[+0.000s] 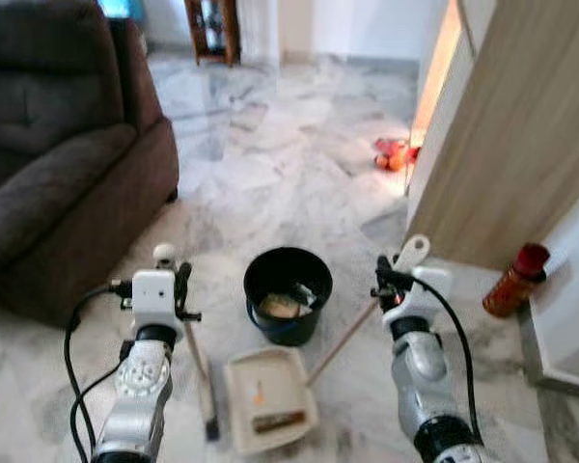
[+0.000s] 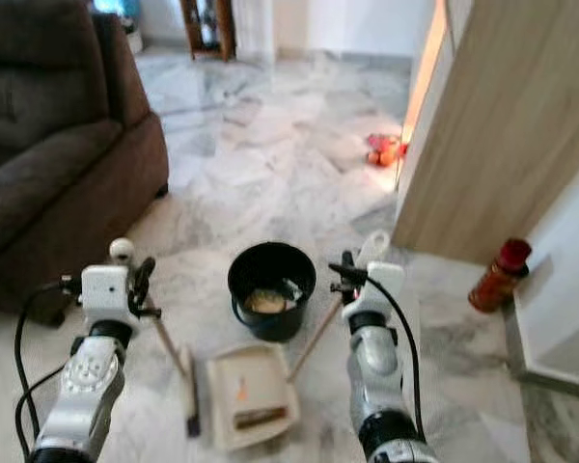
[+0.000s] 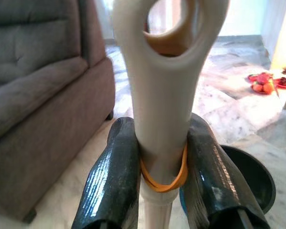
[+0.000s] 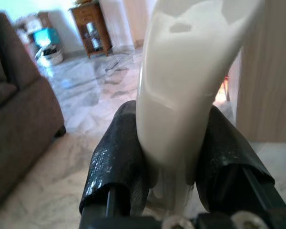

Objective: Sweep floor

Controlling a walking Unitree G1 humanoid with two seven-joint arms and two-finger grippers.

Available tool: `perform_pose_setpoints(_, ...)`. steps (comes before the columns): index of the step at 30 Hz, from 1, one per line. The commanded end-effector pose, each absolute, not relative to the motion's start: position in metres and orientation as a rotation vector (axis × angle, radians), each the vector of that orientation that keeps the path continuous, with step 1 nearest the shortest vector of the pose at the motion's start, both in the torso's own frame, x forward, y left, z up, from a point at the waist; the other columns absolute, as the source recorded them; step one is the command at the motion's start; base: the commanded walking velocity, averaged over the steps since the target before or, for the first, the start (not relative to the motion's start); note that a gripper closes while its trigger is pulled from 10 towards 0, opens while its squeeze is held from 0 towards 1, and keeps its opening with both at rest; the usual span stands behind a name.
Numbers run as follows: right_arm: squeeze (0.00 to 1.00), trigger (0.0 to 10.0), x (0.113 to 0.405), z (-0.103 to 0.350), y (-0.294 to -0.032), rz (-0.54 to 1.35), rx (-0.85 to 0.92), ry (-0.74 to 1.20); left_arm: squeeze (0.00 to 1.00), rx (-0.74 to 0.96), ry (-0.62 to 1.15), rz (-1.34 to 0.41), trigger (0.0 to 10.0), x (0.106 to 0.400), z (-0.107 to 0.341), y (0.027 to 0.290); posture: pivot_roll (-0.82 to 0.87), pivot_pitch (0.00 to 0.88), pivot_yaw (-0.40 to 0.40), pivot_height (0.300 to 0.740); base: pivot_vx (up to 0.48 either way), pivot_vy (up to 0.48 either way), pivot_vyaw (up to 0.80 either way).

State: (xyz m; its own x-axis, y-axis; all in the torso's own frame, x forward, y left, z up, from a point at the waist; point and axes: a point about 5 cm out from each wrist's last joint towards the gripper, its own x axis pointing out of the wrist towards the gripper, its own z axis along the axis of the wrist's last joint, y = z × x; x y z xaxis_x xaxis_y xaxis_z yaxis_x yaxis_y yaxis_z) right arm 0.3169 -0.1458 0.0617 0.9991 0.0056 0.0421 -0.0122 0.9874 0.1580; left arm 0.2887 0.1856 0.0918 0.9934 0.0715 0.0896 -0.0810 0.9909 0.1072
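The robot stands over a marble floor (image 1: 270, 164) with both arms raised in front of it. The left gripper (image 3: 157, 167) has its 2 black fingers (image 3: 109, 181) clenched around the cream handle of a broom (image 1: 201, 376); the left wrist view shows what the head views cannot, an orange rubber band (image 3: 164, 183) around that handle right where the fingers pinch it, and a hanging hole at the handle's end. From the head, the broom slants down toward 6 o'clock, its dark bristle end resting on the floor just beside the dustpan (image 1: 270, 397).

The right gripper (image 4: 174, 157) is likewise clamped on a cream handle, and the head views trace that handle (image 1: 343, 342) down toward 7 o'clock to the dustpan, which lies flat at 6 o'clock of a black bucket (image 1: 288, 289). Small bits of debris sit in the pan, and scraps lie in the bucket.

A brown sofa (image 1: 58, 164) fills the 10 o'clock side. At 3 o'clock a red spray can (image 1: 513, 280) stands against a wooden panel (image 1: 521, 135). Some red objects (image 1: 391, 154) lie on the floor at 1 o'clock, too blurred to identify. The right wrist view also catches a wooden side table (image 4: 90, 26) far across the room.
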Motion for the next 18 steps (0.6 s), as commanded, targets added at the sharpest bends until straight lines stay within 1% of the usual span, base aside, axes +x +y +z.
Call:
perform_pose_setpoints(1,0.00,10.0,0.322,0.072,-0.137,0.024,0.183,-0.083,0.00,0.141,-0.122,0.084,10.0,0.289,0.099,0.191,0.16,0.028,0.024,0.740,0.000,0.000,0.00)
perform_pose_setpoints(11,0.00,10.0,0.324,0.084,-0.143,-0.002,0.172,-0.132,0.00,0.142,-0.117,0.081,10.0,0.289,0.099,0.191,0.16,0.042,0.027,0.740,0.000,0.000,0.00)
perform_pose_setpoints(18,0.00,10.0,0.318,0.095,-0.149,-0.012,0.161,-0.176,0.00,0.143,-0.114,0.078,10.0,0.289,0.098,0.191,0.14,0.051,0.030,0.740,0.000,0.000,0.00)
